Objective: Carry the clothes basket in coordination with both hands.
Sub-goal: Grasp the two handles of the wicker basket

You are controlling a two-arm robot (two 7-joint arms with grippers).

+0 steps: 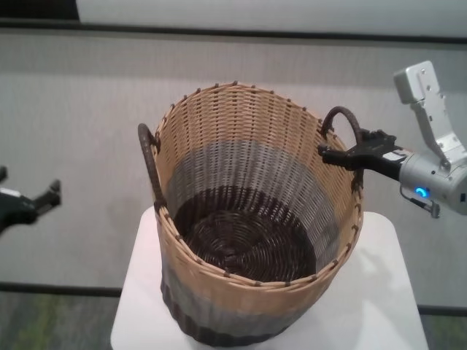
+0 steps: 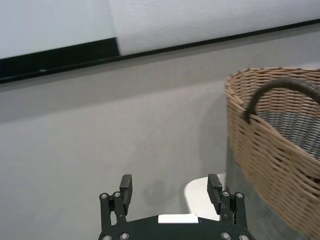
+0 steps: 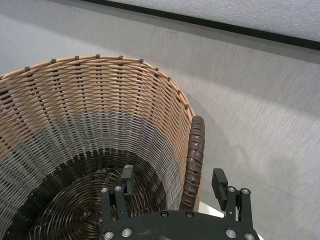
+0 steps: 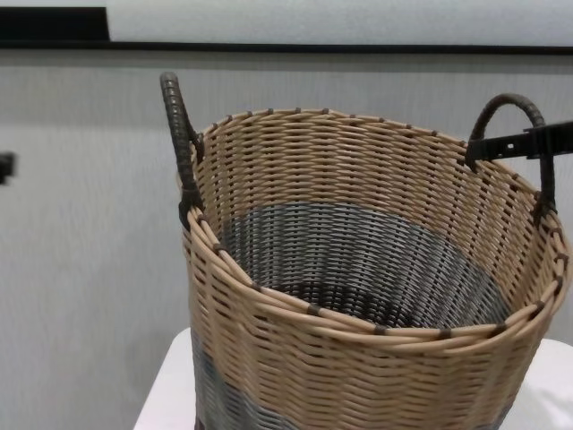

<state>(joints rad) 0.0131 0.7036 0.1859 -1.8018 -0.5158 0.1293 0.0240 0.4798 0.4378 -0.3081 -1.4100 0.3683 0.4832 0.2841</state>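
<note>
The clothes basket (image 1: 248,219) stands upright on a white stand, tan at the top, grey in the middle and dark brown at the base. It holds nothing. My right gripper (image 1: 346,149) is at the basket's right handle (image 1: 343,120). In the right wrist view this gripper (image 3: 173,176) is open and its fingers straddle the dark handle (image 3: 192,160) without closing on it. My left gripper (image 1: 33,191) hangs far to the left, well apart from the left handle (image 1: 149,157). In the left wrist view it (image 2: 170,186) is open and holds nothing, with the basket (image 2: 270,150) off to one side.
The white stand (image 1: 379,292) under the basket has rounded corners and is clearly wider than the basket's base. Grey carpeted floor surrounds it, and a pale wall with a black baseboard (image 1: 219,25) runs behind.
</note>
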